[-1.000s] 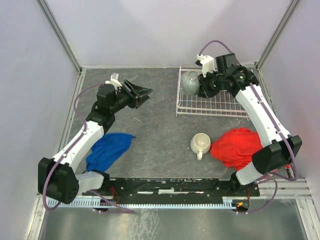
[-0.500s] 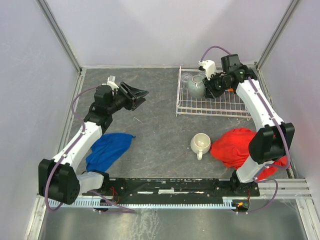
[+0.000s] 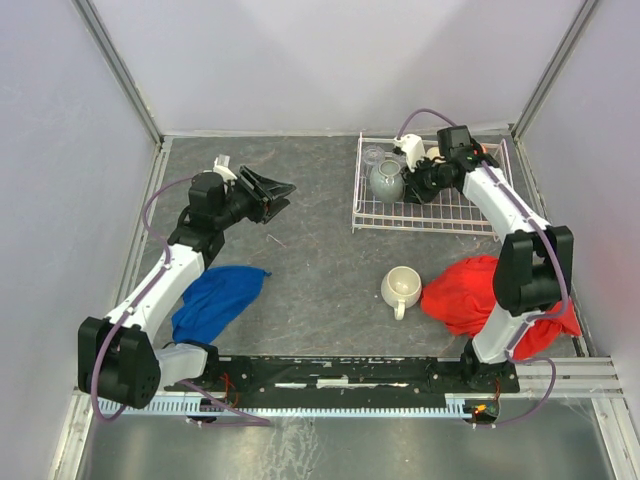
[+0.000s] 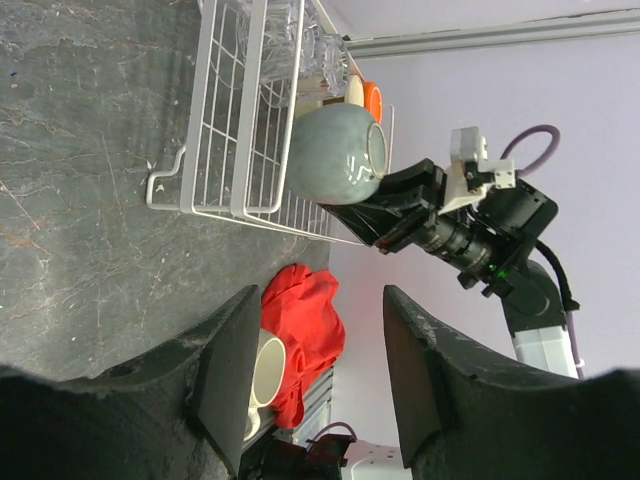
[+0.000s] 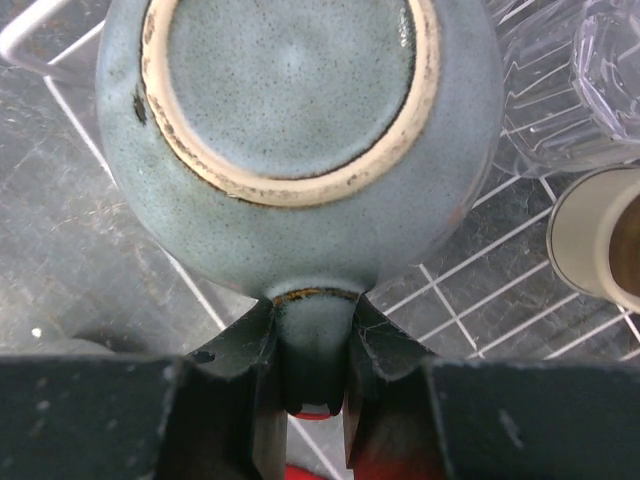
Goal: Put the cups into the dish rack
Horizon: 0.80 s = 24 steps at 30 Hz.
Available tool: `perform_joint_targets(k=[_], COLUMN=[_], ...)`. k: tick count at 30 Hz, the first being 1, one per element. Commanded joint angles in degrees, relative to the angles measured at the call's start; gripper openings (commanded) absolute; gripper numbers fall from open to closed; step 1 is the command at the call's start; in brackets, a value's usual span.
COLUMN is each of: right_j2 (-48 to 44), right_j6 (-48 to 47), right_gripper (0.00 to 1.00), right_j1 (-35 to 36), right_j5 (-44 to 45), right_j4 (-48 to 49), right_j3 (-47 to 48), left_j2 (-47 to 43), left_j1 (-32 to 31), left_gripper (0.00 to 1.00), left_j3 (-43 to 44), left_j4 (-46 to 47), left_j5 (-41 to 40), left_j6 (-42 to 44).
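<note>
- My right gripper (image 5: 313,400) is pinched on the handle (image 5: 313,330) of the grey-green mug (image 5: 300,130). One finger presses each side of the handle, and the mug's unglazed base ring faces my wrist camera.
- From above, that mug (image 3: 386,180) sits over the left end of the dish rack (image 3: 425,217), inside its outline. I cannot tell whether it touches the wires.
- The white wire rack stands in the far right corner of the table (image 3: 310,250), close to the back wall.
- Glass tumblers (image 5: 620,70) stand in the rack just beyond the mug, with a tan cup (image 5: 598,235) beside them. An orange mug (image 4: 372,100) shows at the rack's far end.
- My left gripper (image 3: 275,190) hangs over the far left of the table with its fingers (image 4: 235,370) spread wide and nothing between them.
- The cream-white mug (image 3: 401,287) stands on the bare table nearer my bases, well apart from the rack and just beside a crumpled red cloth (image 3: 470,295).
- A blue cloth (image 3: 215,300) lies on the left side, near my left arm.
- The table is dark grey, mottled and scratched.
- Plain pale lavender walls (image 3: 320,60) close in three sides, with metal strips at the corners.
- A metal rail (image 3: 350,405) runs along the near edge.
</note>
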Motion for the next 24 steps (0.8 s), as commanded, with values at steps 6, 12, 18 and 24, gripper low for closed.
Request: perform_joint_targets(k=[6,12,18,24], right_j2=[2.93,5.15,6.46,6.78], right_j6=[-0.02,-1.55,-4.61,-6.68], right_gripper=[0.01,0.01,0.01,0.01], right_j1=[-0.3,-0.34,-0.38,-0.72], right_j5=[-3.91,-4.43,-5.55,-6.34], right_j4=[15.73,17.53,16.47,14.43], right_j3=[0.17,-0.06,-0.93,-1.72], left_j2=[0.25,0.89,1.21,1.21], left_j1=[0.42,0.49,0.51,0.5], left_gripper=[0.58,0.58,0.58,0.58], left_j3=[-0.15,0.05,-0.06,-0.26], left_j4=[1.06,0.97,1.15,0.97], left_j5=[0.65,0.27,0.01,-0.32], left_j6=[3.02,3.16,3.13,3.06])
